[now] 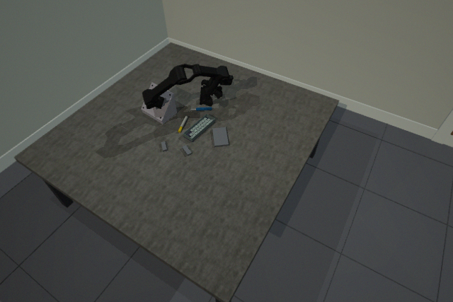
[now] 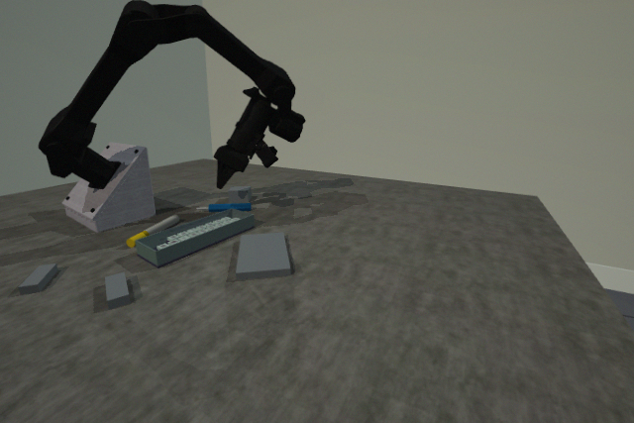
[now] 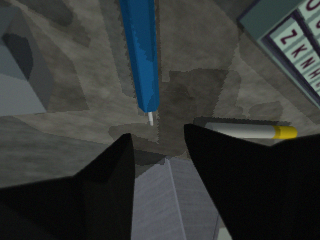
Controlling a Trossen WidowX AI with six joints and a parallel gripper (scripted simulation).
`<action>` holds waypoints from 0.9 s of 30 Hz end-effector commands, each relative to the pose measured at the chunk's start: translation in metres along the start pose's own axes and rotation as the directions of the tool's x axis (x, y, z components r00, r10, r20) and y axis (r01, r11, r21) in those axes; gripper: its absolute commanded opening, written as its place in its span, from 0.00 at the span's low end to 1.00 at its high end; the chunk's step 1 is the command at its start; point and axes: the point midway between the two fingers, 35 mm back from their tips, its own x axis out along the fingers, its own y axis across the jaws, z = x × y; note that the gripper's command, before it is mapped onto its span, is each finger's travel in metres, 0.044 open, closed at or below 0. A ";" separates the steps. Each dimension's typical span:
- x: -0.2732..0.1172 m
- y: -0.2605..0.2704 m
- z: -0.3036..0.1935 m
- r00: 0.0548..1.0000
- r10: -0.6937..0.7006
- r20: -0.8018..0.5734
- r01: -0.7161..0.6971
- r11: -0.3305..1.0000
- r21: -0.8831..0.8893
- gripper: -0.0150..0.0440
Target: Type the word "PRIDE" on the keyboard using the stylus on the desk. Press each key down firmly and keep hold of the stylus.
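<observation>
A blue pen-like tool point(image 1: 204, 109) point(image 2: 230, 207) point(image 3: 142, 60) with a thin pale tip lies on the desk behind the keyboard point(image 1: 188, 138) point(image 2: 204, 241) point(image 3: 265, 20). A grey-white stick point(image 1: 184, 122) point(image 2: 160, 225) point(image 3: 245, 131) with a yellow end lies beside the keyboard, on the arm-base side. I cannot tell for certain which is the stylus. The keyboard has pale lettered keys inside a low green rim. My gripper point(image 1: 206, 103) point(image 2: 220, 186) point(image 3: 158, 136) is partly open and empty, above the desk. In the wrist view, the blue tool's tip points at the gap between the fingers.
The arm's pale wedge base point(image 1: 168, 110) point(image 2: 135, 193) point(image 3: 157, 205) stands near both tools. A grey block point(image 2: 239, 195) point(image 3: 17, 75) stands behind the blue tool. A flat grey slab point(image 1: 220, 136) point(image 2: 264, 253) and two small grey blocks point(image 1: 163, 146) point(image 1: 187, 150) lie around the keyboard.
</observation>
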 end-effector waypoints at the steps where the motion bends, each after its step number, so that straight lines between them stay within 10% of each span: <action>1: 0.004 0.000 0.002 1.000 -0.004 -0.001 0.004 1.000 -0.005 0.51; 27: 0.020 0.000 0.013 1.000 -0.005 -0.002 0.005 1.000 -0.004 0.51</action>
